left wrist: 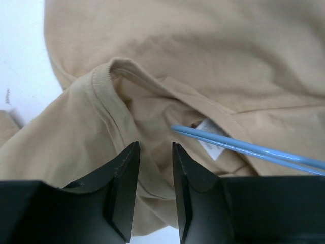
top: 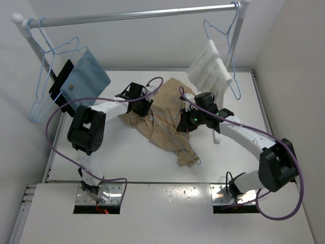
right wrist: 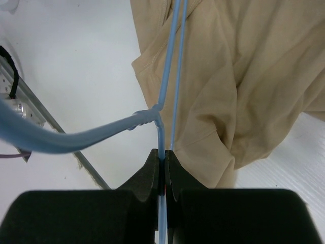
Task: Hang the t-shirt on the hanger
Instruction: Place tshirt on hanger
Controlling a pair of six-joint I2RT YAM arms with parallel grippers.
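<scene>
The tan t-shirt (top: 165, 124) lies crumpled on the white table between my two arms. My left gripper (top: 147, 108) hovers at its left part, open. In the left wrist view the gripper (left wrist: 155, 147) stands just over the shirt (left wrist: 213, 56) near the ribbed collar (left wrist: 104, 89), with cloth showing in the gap. My right gripper (top: 184, 122) is shut on the light-blue wire hanger (right wrist: 170, 76), just below its twisted neck (right wrist: 147, 116). Its two wires run ahead onto the shirt (right wrist: 244, 76) and also show in the left wrist view (left wrist: 244, 145). A hanger tip (top: 196, 160) pokes out at the shirt's near edge.
A metal rail (top: 137, 15) spans the back. Spare blue hangers (top: 45, 76) and a blue cloth (top: 87, 76) hang at the left. A white towel (top: 210, 68) hangs on a hanger at the right. Purple cables (top: 56, 127) loop around both arms.
</scene>
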